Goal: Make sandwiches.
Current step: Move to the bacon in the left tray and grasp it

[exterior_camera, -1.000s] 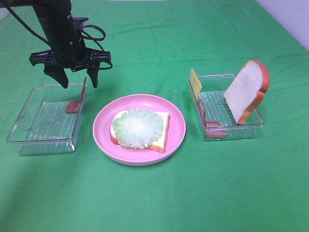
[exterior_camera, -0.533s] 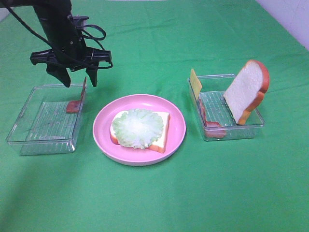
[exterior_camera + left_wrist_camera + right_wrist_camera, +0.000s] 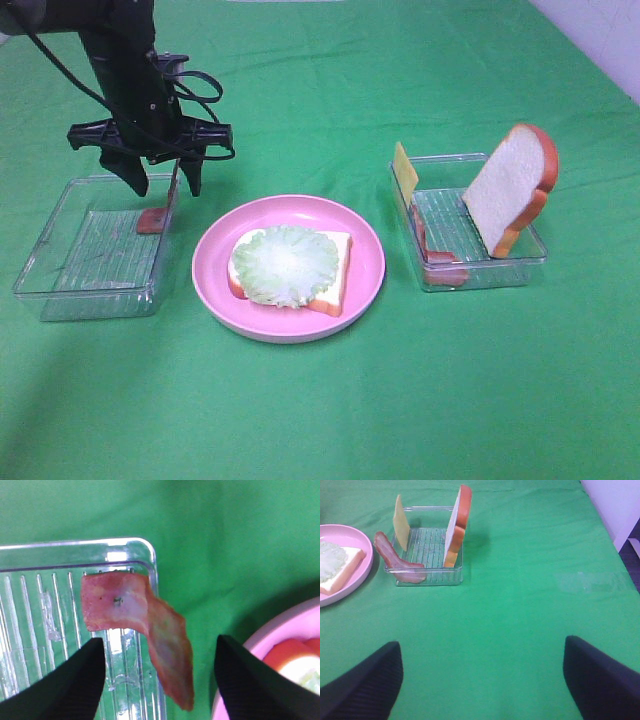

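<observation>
A bread slice (image 3: 340, 250) topped with pale green lettuce (image 3: 285, 265) lies on the pink plate (image 3: 370, 270). A reddish bacon strip (image 3: 160, 215) leans against the right wall of the left clear tray (image 3: 40, 295). My left gripper (image 3: 163, 185) is open just above the strip, one finger on each side; in the left wrist view the bacon (image 3: 130, 605) lies in the tray. The right tray (image 3: 480, 283) holds a standing bread slice (image 3: 510, 190), yellow cheese (image 3: 404, 170) and bacon (image 3: 440, 268). My right gripper (image 3: 482, 685) is open and empty, away from the tray.
Green cloth covers the table. The plate sits between the two trays. The right wrist view shows the right tray (image 3: 427, 545) with the bread (image 3: 455, 527), the cheese (image 3: 401, 522) and the bacon (image 3: 395, 560), and the plate's edge (image 3: 350, 535). A pale wall borders the far right.
My left gripper has sunk a little toward the bacon strip in the left tray, still open. Nothing else has moved.
</observation>
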